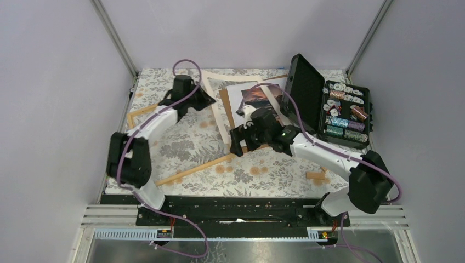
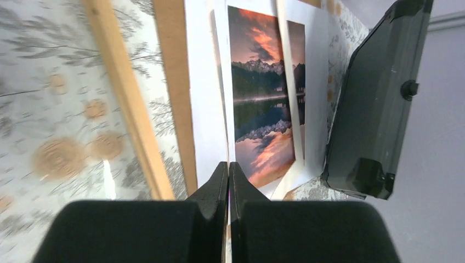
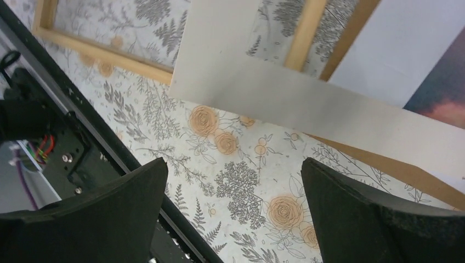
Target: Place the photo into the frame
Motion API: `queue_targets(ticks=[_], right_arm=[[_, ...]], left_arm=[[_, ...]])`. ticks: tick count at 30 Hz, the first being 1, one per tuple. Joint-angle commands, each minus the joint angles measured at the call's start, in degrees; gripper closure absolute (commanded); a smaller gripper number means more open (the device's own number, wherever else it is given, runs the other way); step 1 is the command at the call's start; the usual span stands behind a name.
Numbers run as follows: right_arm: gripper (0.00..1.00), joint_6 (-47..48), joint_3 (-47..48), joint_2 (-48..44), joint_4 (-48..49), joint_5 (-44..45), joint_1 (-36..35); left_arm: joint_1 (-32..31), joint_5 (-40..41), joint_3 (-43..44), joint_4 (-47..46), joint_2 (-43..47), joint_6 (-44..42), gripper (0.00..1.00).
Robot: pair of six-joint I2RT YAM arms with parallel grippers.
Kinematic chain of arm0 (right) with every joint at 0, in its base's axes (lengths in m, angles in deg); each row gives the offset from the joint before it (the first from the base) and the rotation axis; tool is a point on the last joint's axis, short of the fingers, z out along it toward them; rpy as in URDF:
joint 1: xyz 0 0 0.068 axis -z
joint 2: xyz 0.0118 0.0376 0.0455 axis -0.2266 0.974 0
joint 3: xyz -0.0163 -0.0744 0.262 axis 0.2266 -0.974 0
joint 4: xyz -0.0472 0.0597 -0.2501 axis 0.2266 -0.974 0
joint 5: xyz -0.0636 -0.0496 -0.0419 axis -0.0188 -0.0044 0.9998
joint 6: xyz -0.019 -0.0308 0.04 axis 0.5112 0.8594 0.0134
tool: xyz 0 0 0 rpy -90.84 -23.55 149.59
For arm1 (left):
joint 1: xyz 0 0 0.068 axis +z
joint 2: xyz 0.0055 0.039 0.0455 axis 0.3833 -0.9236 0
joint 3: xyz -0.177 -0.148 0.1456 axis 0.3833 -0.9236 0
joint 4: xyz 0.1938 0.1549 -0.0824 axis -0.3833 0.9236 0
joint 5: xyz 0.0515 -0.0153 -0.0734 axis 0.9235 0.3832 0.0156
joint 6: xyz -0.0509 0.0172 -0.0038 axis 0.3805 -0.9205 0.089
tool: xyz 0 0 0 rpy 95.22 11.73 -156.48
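Right now the photo (image 2: 257, 109), a rectangular paper print of an orange-pink sunset over dark mountains with a white border, lies toward the far right of the floral-clothed table (image 1: 186, 142). It rests on a plain brown backing board (image 2: 173, 82) beside the open black hard case (image 1: 304, 93). That puts it just outside the right rail of the large, thin light-wood picture frame (image 1: 192, 170), which lies flat across the left and middle of the table. One rail of the cream window mat (image 3: 329, 104) crosses the print.

The left gripper (image 2: 228, 175) has its fingers pressed together, tips at the left rail of the cream mat, well above the table. Whether the mat is pinched between them I cannot tell. The right gripper (image 3: 233, 175) is spread wide and holds nothing, hovering over bare cloth close to the mat's corner.

The step in hand looks like freeing the print. The mat should probably be moved off it first, since dragging the paper from under that rail could crease it. After that, a grip on the white border alone would be best, kept low and level. The print could then be carried left over the frame's rail and lowered inside the opening with its edges parallel to the moulding.
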Motion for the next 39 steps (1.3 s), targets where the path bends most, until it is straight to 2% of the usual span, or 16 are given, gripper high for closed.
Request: queue_targets(ticks=[1,4,8,12,17,23,24,30,31,32,33,34,36,37,38,39], right_arm=[[0.00,7.9,1.2,-4.5,-1.7,10.1,-7.9],[0.00,11.3,1.1,-5.0,-0.8,20.0,-16.5],[0.00,13.5,2.4,-2.7,2.9,48.4,-28.6],[0.01,18.0,3.8,-0.1,6.6,65.8,-34.0],[0.03,21.9,6.0,3.0,9.8,65.7,-34.8],[0.14,26.1,8.7,6.4,17.3,67.0,-35.4],[0.19,27.1,8.8,6.7,18.9,67.9,-35.5],[0.67,34.4,9.7,6.7,24.3,72.6,-35.5],[0.79,35.2,10.1,6.5,24.6,72.5,-35.5],[0.96,35.8,10.7,6.1,24.5,72.3,-35.5],[1.00,36.2,11.5,5.7,24.2,71.9,-35.5],[1.00,36.0,12.4,5.2,22.9,70.9,-35.5],[1.00,35.5,14.6,3.9,20.8,69.0,-35.5],[1.00,35.0,15.8,3.3,19.6,68.0,-35.5],[1.00,34.5,17.3,2.5,18.5,66.4,-35.5],[1.00,34.1,19.0,2.1,17.0,64.5,-35.5]], left_arm=[[3.4,-0.2,-2.6,9.8,10.6,-2.1,1.00],[5.6,1.3,-1.9,16.6,16.2,-2.0,1.00],[6.7,4.7,-0.5,23.1,22.1,-1.1,1.00],[7.4,7.4,1.5,29.5,25.0,-1.0,1.00],[7.6,6.8,0.9,31.0,27.1,0.5,1.00],[8.1,6.4,1.5,33.8,26.9,5.5,1.00],[8.1,6.2,2.1,34.6,26.6,6.0,1.00],[9.0,7.3,5.9,38.0,27.0,7.7,1.00],[9.1,7.1,6.2,37.9,27.5,8.0,1.00],[9.3,7.0,6.6,37.7,28.1,7.9,1.00],[9.4,6.8,7.1,37.5,28.5,7.4,0.99],[9.5,6.8,7.8,37.4,29.1,6.8,0.84],[9.7,7.4,10.0,37.2,30.3,4.2,0.31],[9.7,8.1,11.6,37.8,31.1,3.0,0.15],[9.7,9.8,13.4,38.9,32.0,2.0,0.04],[9.7,11.8,15.1,39.7,33.4,0.7,0.02]])
